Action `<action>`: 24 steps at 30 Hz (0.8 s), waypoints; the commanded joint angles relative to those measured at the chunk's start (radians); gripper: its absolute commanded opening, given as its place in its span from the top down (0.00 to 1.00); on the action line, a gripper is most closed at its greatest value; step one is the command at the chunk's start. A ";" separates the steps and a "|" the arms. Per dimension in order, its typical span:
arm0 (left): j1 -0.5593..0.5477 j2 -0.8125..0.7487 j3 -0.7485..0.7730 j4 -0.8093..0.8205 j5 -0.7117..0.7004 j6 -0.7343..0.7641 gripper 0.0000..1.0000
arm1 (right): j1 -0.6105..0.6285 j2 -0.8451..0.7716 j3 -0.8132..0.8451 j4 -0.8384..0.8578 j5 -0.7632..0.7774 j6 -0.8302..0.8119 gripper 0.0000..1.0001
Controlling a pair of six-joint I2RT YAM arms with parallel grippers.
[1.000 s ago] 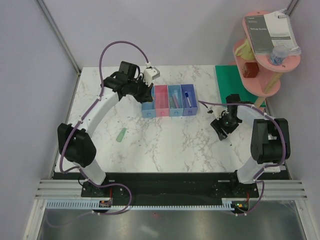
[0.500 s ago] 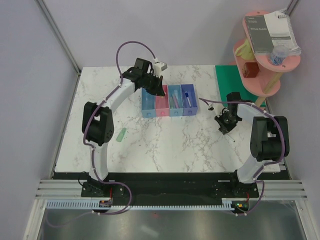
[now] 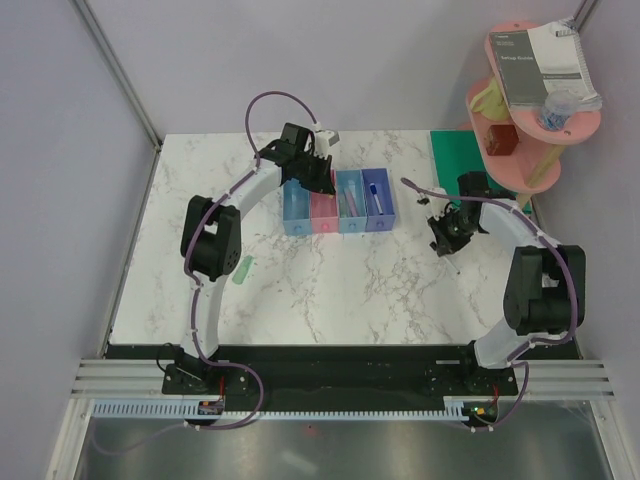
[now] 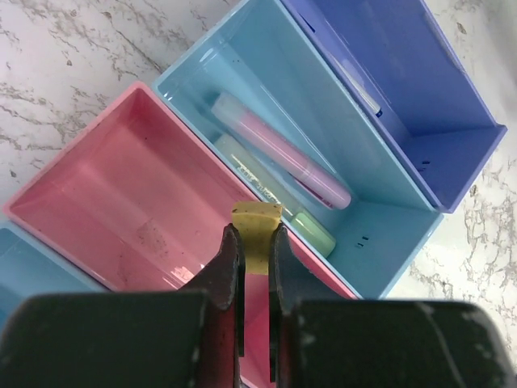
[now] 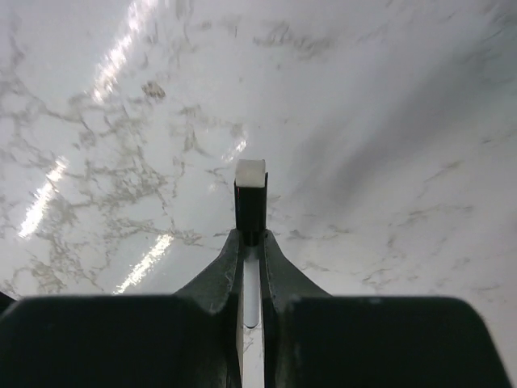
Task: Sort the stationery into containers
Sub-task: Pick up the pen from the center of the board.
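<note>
The containers stand in a row: light blue bin [image 3: 296,214], pink bin [image 3: 322,210] [image 4: 113,202], second light blue bin [image 3: 349,205] [image 4: 380,234], dark blue bin [image 3: 378,200] [image 4: 420,97]. My left gripper [image 3: 320,178] [image 4: 256,242] is shut on a small tan block [image 4: 257,230] above the pink bin's right wall. A pink marker [image 4: 283,153] and a green marker [image 4: 313,232] lie in the second light blue bin. A green marker [image 3: 243,269] rests on the table. My right gripper [image 3: 447,240] [image 5: 250,242] is shut on a thin pen [image 5: 250,202], black with a white end, above the marble.
A pink tiered shelf [image 3: 530,130] with a spiral booklet [image 3: 548,62] stands at the back right, beside a green mat [image 3: 455,160]. The dark blue bin holds a slim pen [image 4: 355,85]. The left arm's elbow [image 3: 210,240] hangs near the loose green marker.
The left gripper has moved right with the tan block, from over the left light blue bin to the pink one. The right gripper has shut on the pen and shifted toward the back.
</note>
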 commanded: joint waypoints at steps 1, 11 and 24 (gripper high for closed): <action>-0.004 0.002 0.000 0.065 -0.038 -0.012 0.91 | 0.002 -0.102 0.150 0.009 -0.161 0.114 0.93; -0.003 -0.019 -0.059 0.066 -0.077 0.033 0.65 | 0.005 -0.027 0.322 0.305 -0.399 0.515 0.94; -0.003 -0.134 -0.120 0.068 -0.112 0.057 0.47 | 0.149 0.265 0.534 0.541 -0.442 0.702 0.95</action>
